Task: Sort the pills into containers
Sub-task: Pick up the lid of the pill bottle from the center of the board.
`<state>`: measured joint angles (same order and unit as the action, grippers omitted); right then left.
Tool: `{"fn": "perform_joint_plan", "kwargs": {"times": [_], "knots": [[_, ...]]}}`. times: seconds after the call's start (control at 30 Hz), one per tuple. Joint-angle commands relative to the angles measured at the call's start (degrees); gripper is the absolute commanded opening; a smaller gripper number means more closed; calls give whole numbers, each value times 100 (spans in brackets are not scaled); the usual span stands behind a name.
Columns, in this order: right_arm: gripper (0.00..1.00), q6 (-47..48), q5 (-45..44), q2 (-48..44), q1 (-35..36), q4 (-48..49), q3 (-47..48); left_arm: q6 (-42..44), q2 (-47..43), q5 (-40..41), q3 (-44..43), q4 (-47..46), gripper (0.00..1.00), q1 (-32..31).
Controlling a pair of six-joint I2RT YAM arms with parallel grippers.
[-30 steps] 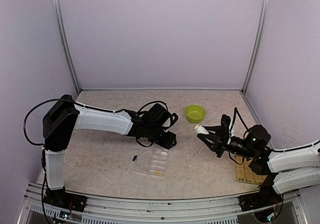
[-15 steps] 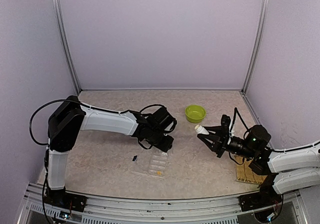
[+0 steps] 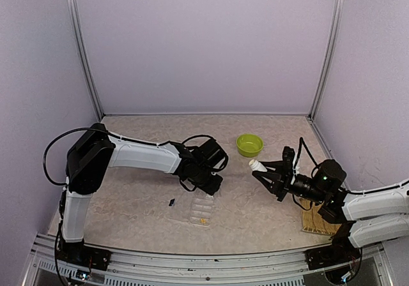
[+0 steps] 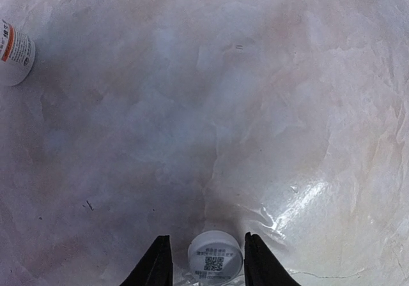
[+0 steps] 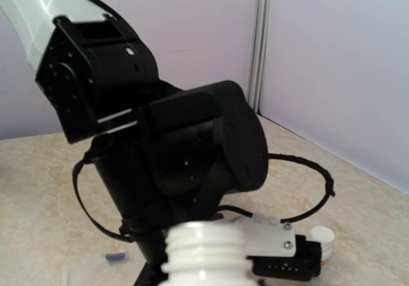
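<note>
Pick-up step: left gripper [image 4: 206, 237] half-open, straddling probable cap [image 4: 215, 259]; right gripper [image 3: 262, 170] clamps open bottle [image 5: 204, 248]; next, close squarely and lift.

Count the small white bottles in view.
2, perhaps 3. An uncapped bottle is clamped in the right gripper; a second bottle stands on the table near the left gripper. A labelled bottle at the left wrist view's edge may be that held one.

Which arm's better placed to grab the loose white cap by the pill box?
Left. The left tool straddles the loose cap, a finger each side; the right tool holds an open bottle.
</note>
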<state>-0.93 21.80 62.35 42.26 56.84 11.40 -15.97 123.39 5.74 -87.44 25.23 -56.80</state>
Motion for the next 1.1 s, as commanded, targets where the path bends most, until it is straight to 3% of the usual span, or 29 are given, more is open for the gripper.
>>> {"fn": "perform_joint_plan", "kwargs": {"times": [0.0,0.23,0.73,0.9,1.07], "knots": [[14,5,10,29,37,105,64,110,149,125,-148,79,37,-50],[14,14,8,79,37,117,80,192,246,310,-300,321,37,-116],[14,8,17,137,37,126,95,207,152,593,-276,326,25,-187],[14,-4,66,105,37,113,90,279,-211,303,-61,-53,24,-188],[14,-34,168,-40,36,40,106,318,-933,-555,395,-850,24,-183]]}}
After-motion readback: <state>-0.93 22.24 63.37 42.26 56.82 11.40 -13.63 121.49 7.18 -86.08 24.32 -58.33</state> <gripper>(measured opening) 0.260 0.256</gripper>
